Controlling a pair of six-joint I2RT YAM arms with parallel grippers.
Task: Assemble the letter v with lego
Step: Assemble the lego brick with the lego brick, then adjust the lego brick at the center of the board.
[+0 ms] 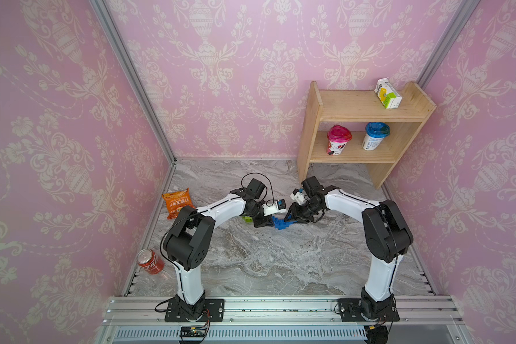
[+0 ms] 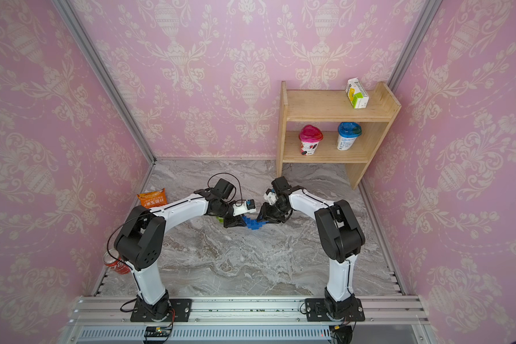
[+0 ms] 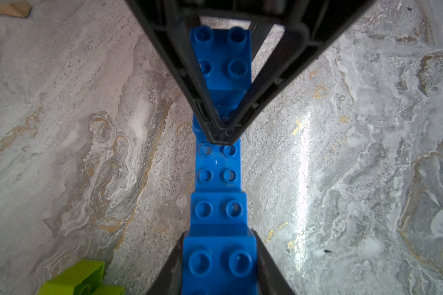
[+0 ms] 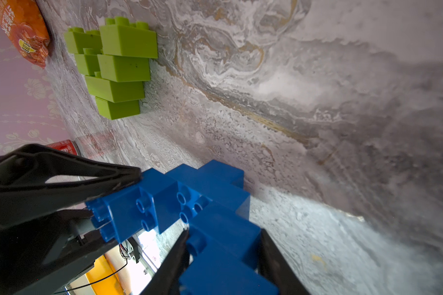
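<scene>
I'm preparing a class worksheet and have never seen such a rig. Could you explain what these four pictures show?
Two robot arms reach over a marble table. Two pictures look down from overhead, nearly alike; the other two come from a camera on each arm's wrist. The left gripper and right gripper each clamp one end of a blue lego strip. A green lego stack lies on the table too. A snack bag, a can and a shelf are bystanders.
</scene>
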